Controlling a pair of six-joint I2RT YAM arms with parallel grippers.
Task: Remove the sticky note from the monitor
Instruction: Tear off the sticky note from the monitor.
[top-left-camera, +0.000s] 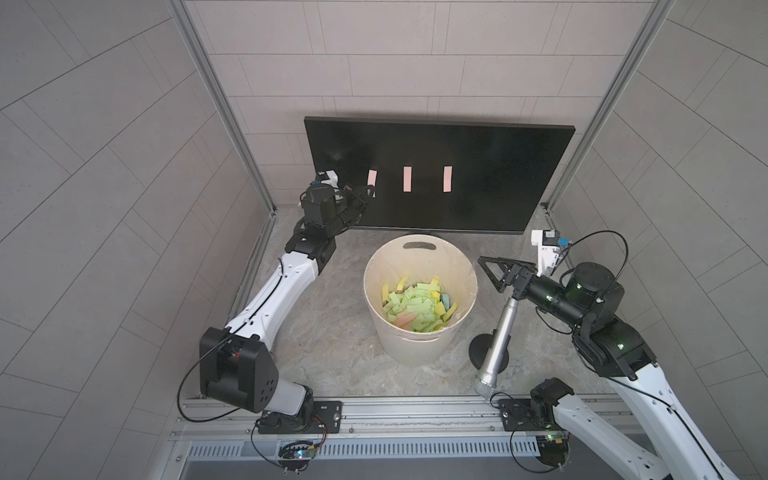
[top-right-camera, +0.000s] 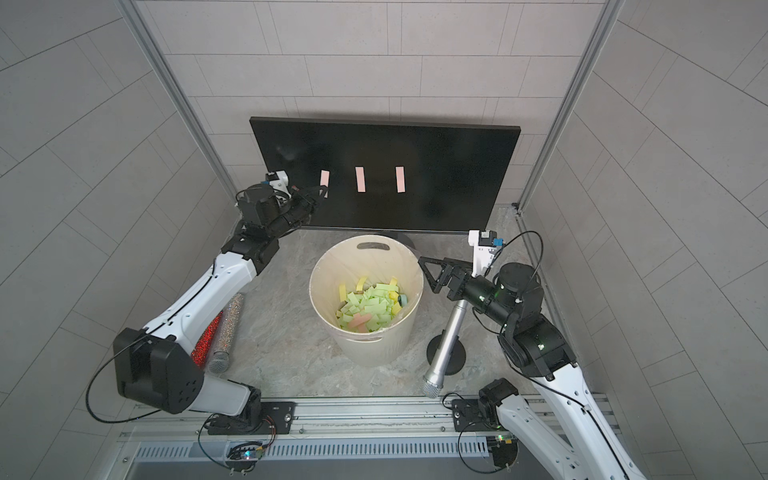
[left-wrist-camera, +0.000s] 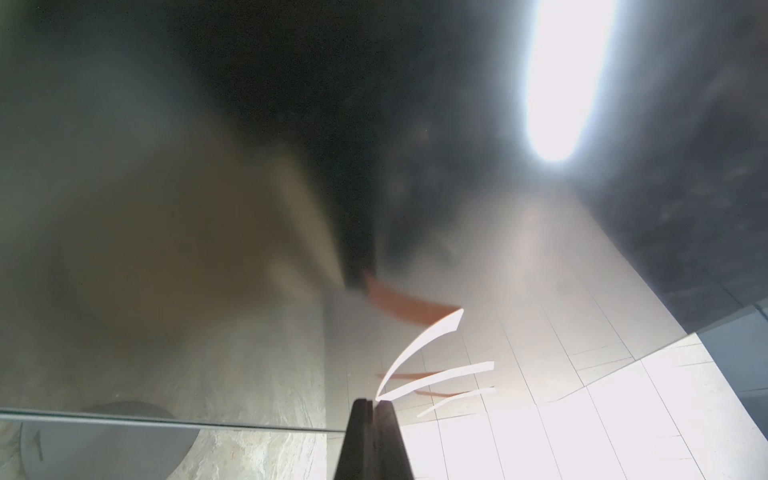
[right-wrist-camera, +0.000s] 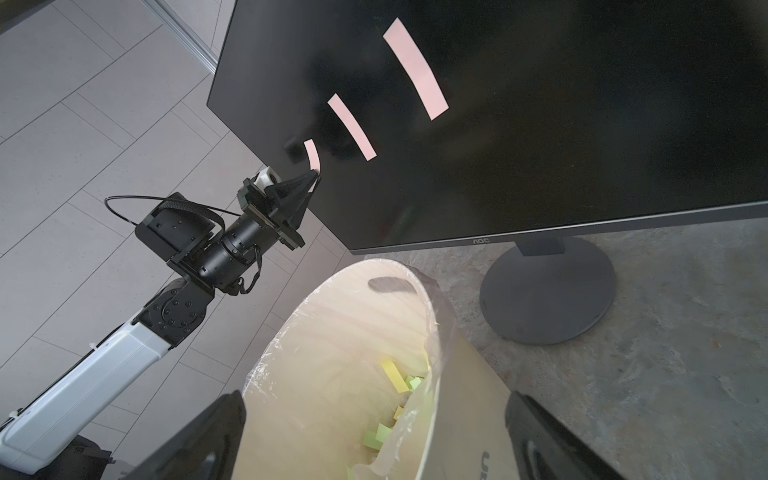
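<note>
Since the left gripper (right-wrist-camera: 312, 179) is clamped on the lower end of the leftmost pink sticky note (right-wrist-camera: 312, 153), we judge that the coming pull turns on one relation: the note runs up and down the monitor (top-left-camera: 478, 166), its upper end stuck to the screen directly above the gripper and its lower end already curling off the glass. The left arm is plainly the nearer one. The right gripper (top-left-camera: 489, 275) stands with its jaws wide apart and empty beside the cream bucket (top-left-camera: 374, 266), well apart from the screen. Two other pink notes (top-left-camera: 407, 179) stay flat on the screen. The grey marbled surface (top-left-camera: 324, 332) also carries a microphone (top-left-camera: 500, 332) on its stand, inside grey tiled walls (top-left-camera: 104, 124).
</note>
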